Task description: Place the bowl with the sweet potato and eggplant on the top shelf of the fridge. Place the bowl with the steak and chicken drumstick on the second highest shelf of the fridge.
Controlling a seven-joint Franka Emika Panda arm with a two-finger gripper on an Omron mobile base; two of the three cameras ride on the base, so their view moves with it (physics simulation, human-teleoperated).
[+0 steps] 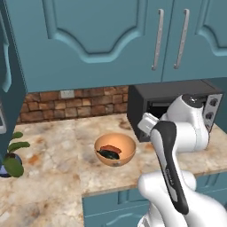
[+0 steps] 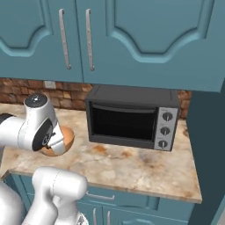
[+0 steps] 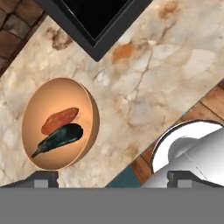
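An orange-tan bowl [image 1: 129, 149] [image 3: 52, 98] stands on the marble counter, left of the oven. In it lie the reddish-orange sweet potato [image 3: 60, 120] [image 1: 111, 148] and the dark green-black eggplant [image 3: 59, 139] [image 1: 108, 154], side by side. The arm's wrist and hand cover much of the bowl [image 2: 67, 138] in the right base view. My gripper [image 3: 113, 179] hangs open above the counter's front edge with nothing between its fingers. The bowl sits above the left fingertip [image 3: 43, 178] in the hand view. The fridge, its shelves and the bowl with the steak and chicken drumstick are out of view.
A black toaster-style oven [image 1: 177, 104] [image 2: 132, 116] [image 3: 94, 19] stands at the back of the counter, right of the bowl. A potted plant [image 1: 13, 157] sits at the far left. Teal wall cabinets [image 1: 111, 40] hang low over the counter, with a brick backsplash [image 1: 71, 106] behind.
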